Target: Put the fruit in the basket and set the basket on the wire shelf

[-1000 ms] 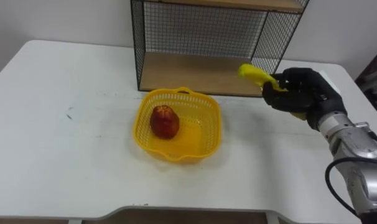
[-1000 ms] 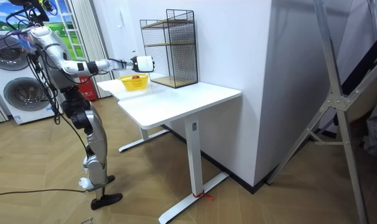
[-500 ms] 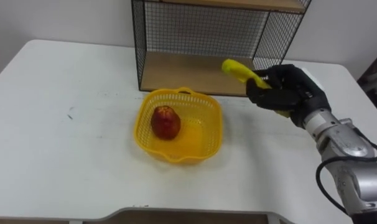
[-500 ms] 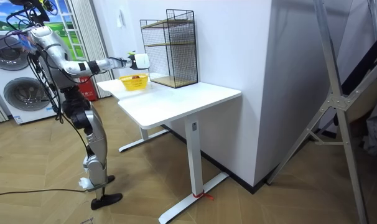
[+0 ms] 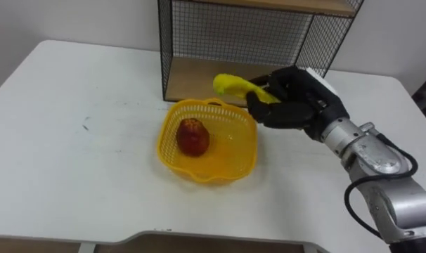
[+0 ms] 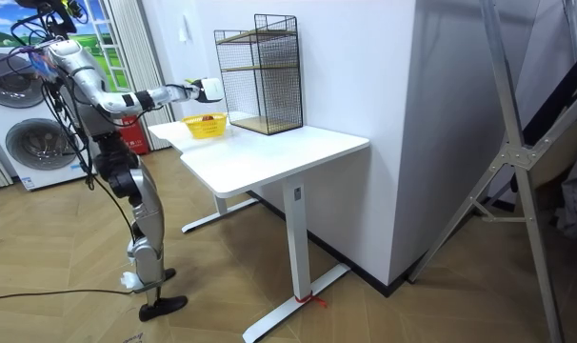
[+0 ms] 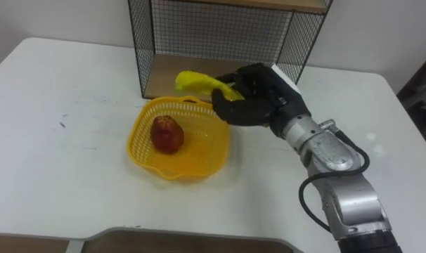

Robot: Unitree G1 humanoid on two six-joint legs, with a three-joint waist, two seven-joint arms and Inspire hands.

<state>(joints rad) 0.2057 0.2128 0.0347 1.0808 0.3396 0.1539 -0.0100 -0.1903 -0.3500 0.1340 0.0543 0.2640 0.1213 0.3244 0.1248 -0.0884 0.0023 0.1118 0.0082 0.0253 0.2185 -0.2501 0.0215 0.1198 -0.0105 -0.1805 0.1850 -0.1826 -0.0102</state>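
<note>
Grips a yellow banana (image 5: 233, 86) in the right hand (image 5: 292, 107), with dark fingers curled round its near end and the free end pointing toward the robot's left. Holds the fruit clear of the white tabletop (image 5: 72, 169), above the far right rim of the yellow basket (image 5: 230, 160) and just in front of the lower wooden board of the wire shelf (image 5: 255, 31). Reaches in from the right side of both eye views, with a silver forearm slanting up from the lower right corner.

Inside the basket, left of its middle: one red fruit (image 5: 192, 137), rounded and apple-like, resting on the mesh floor. On the tabletop, just in front of the shelf's open side: the basket itself, upright, close to the black frame, contact impossible to tell. Above the lower board: black wire mesh at the back and sides, and a second wooden board at the top edge of the eye views.

In the room view: stands upright on both legs at the tabletop's end on the room view's left, right arm stretched out level above the basket toward the shelf. Behind, at the room view's left edge: washing machines (image 6: 27, 143).
</note>
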